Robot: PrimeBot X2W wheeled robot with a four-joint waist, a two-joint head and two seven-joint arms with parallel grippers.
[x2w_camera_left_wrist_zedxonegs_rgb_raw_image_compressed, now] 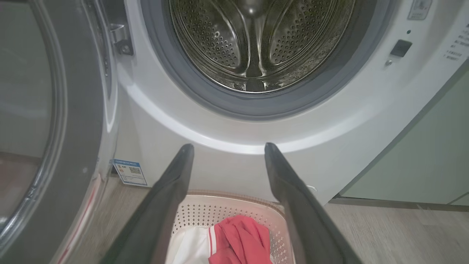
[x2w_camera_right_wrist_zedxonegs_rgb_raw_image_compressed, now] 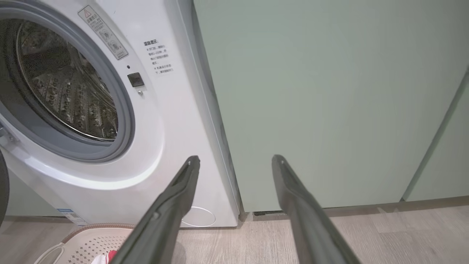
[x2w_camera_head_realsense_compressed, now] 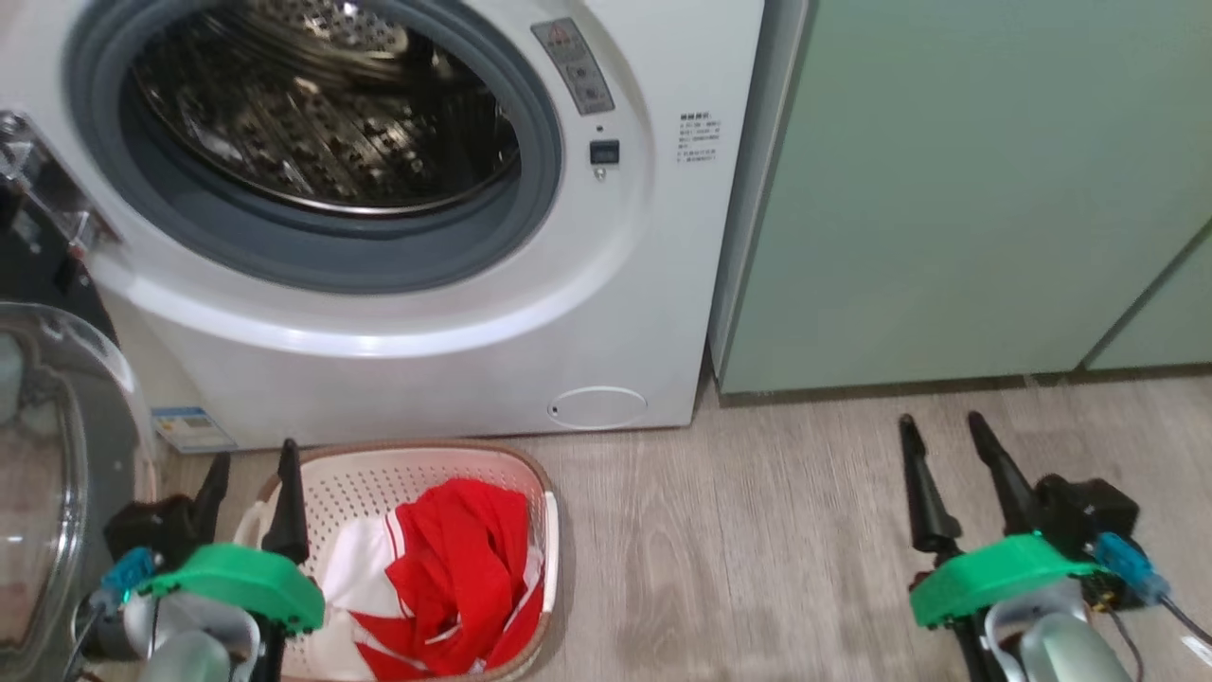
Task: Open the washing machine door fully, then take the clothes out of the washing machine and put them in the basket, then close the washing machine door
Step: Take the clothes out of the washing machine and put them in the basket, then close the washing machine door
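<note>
Facing the big white front-loading washing machine (x2w_camera_head_realsense_compressed: pixel 587 313), I have both grippers spread wide and empty. The left gripper (x2w_camera_head_realsense_compressed: pixel 256 455) hangs over the left side of the cream perforated plastic basket (x2w_camera_head_realsense_compressed: pixel 544 493), and the right gripper (x2w_camera_head_realsense_compressed: pixel 940 421) over wood-look floor (x2w_camera_head_realsense_compressed: pixel 757 549) before the pale green cabinets (x2w_camera_head_realsense_compressed: pixel 947 189). The bright red and white clothes (x2w_camera_head_realsense_compressed: pixel 454 559) lie heaped in the basket, and what I can see of the perforated steel drum (x2w_camera_head_realsense_compressed: pixel 322 123) looks empty, so I judge closing to be the remaining step. The large round washing machine door (x2w_camera_head_realsense_compressed: pixel 66 455), black-rimmed with a clear bulging window, stands open at far left, hinged on the left of the opening, its face running from the machine toward me. It lies just left of the left gripper and well apart from the right, so the left arm is plainly nearer. Shutting it calls for a push from its outer side, rightward and back toward the machine. The left gripper and basket sit inside that arc; whether the door clears the basket rim I cannot tell.
</note>
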